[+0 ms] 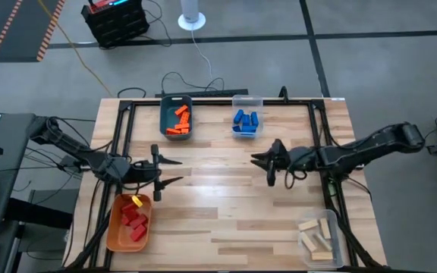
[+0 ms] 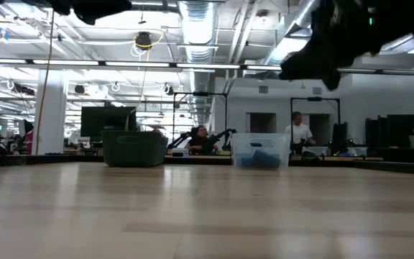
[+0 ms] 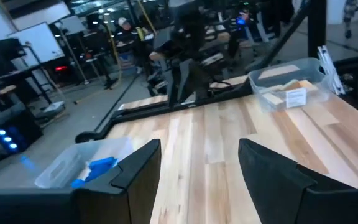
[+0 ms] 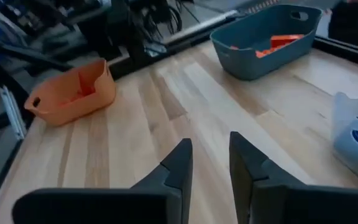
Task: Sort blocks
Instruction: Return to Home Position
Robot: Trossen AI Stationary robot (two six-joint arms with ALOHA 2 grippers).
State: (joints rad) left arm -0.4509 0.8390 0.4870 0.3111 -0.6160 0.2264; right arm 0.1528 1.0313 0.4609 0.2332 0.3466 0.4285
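All the blocks lie in bins. Orange blocks (image 1: 179, 120) lie in the teal bin (image 1: 165, 121) at the far middle. Blue blocks (image 1: 244, 121) lie in a clear bin (image 1: 246, 100) beside it. Red blocks (image 1: 133, 221) lie in the orange bin (image 1: 115, 231) at the near left. Pale wood blocks (image 1: 316, 233) lie in a clear bin (image 1: 340, 243) at the near right. My left gripper (image 1: 171, 171) is open and empty above the table at the left. My right gripper (image 1: 261, 165) is mostly shut and empty right of the middle.
Bare wooden table top (image 1: 218, 205) lies between the two grippers and toward the near edge. A black frame rail (image 1: 218, 101) runs along the far edge and down both sides. People sit at desks in the room beyond the table (image 2: 297, 133).
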